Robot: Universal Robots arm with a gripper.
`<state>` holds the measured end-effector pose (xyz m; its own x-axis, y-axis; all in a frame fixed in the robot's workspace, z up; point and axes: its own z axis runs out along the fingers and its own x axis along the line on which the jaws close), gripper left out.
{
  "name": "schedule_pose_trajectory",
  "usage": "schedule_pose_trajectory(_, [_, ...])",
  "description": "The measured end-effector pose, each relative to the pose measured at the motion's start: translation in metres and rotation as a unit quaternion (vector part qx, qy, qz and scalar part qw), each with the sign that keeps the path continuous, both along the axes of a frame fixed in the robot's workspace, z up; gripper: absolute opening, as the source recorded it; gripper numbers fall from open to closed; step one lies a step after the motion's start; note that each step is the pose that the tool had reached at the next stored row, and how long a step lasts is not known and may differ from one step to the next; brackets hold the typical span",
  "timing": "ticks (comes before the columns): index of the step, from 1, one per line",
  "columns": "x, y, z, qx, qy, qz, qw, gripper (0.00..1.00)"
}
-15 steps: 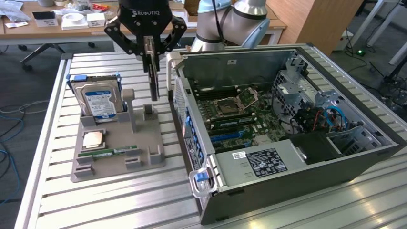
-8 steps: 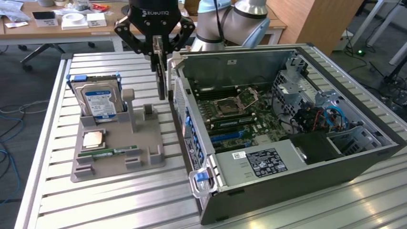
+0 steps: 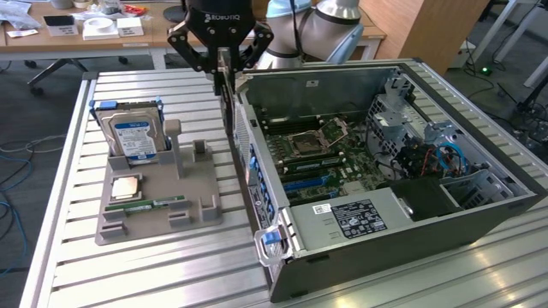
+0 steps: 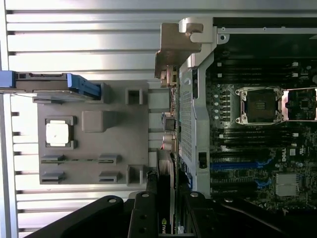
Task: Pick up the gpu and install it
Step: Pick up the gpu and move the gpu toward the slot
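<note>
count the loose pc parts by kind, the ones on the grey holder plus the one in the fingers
hard drive: 1
cpu: 1
memory stick: 1
gpu: 1
total: 4

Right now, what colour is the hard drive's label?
Blue and white, on the hard drive standing in the grey holder. Best seen in the exterior view.

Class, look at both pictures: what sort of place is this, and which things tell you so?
Probably a robotics lab: an open computer case lies on a slatted metal bench, a gripper holds the gpu, desks stand behind.
</note>
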<state>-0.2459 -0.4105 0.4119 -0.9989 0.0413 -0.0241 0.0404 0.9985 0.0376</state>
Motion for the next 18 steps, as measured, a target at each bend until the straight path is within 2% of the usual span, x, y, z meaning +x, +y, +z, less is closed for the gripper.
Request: schedule_pose_trajectory(18, [0.055, 0.0000, 0.0000, 0.0000, 0.0000, 0.000, 1.0000, 0.26])
